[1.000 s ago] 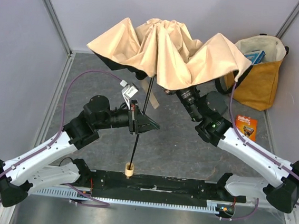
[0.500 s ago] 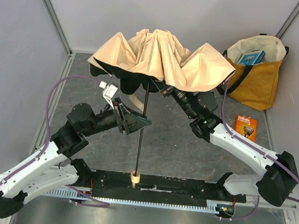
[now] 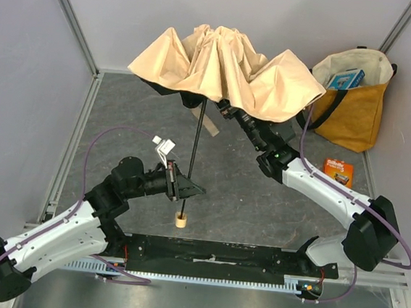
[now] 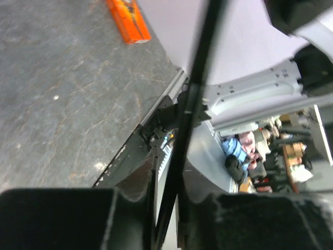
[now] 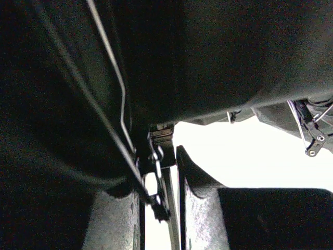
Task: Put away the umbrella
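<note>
The umbrella [image 3: 225,65] hangs in the upper middle of the overhead view. Its cream cover is half slack and bunched, and its thin black shaft [image 3: 194,146] slants down to the wooden knob [image 3: 181,219] at lower centre, above the grey table [image 3: 259,203].

The left gripper [image 3: 185,187] sits low on the shaft, just above the knob. In its own camera the shaft runs through a narrow slot between the fingers [image 4: 57,219], but I cannot tell whether they pinch it or only surround it. The right gripper [image 5: 158,177] is tucked under the cover at the top of the shaft. Its fingers are drawn close about the sliding part, and it looks to have hold of it.

The step appears to be collapsing the umbrella before it goes away, probably into the yellow bag [image 3: 355,114] at the upper right. To do it well, the left fingers should first close firmly on the shaft, since a loose hold would only slide along it. The two grippers should then move toward each other strictly along the shaft's own slanted line. Any sideways push would likely bend so thin a rod or jam its sections. The wire ribs lie close beside the right fingers and could snag, so the motion should be slow and even. The right edge of the cover hangs near the bag's strap and should be kept clear of it.
</note>
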